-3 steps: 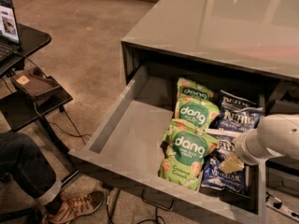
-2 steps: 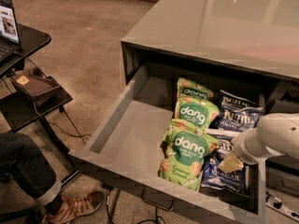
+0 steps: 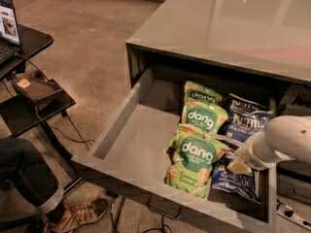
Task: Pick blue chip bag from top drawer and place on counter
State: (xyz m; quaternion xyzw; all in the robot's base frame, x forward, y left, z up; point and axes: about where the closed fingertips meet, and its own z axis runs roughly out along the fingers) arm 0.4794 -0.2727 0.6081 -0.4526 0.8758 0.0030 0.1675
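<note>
Dim, warm indoor light. Counter (image 3: 233,28) top carries broad pale glare, with a faint reddish reflection at right. Top drawer (image 3: 136,149) floor evenly lit, its back recess in deep shadow. White arm (image 3: 286,140) brightest. Gripper (image 3: 239,166) sits low at the drawer's right front, over a shaded blue chip bag (image 3: 233,181). Laptop screen (image 3: 8,25) glows at left.

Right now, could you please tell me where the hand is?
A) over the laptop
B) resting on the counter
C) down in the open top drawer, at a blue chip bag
C: the hand is low in the top drawer, over the front blue chip bag, beside the green dang bags.
</note>
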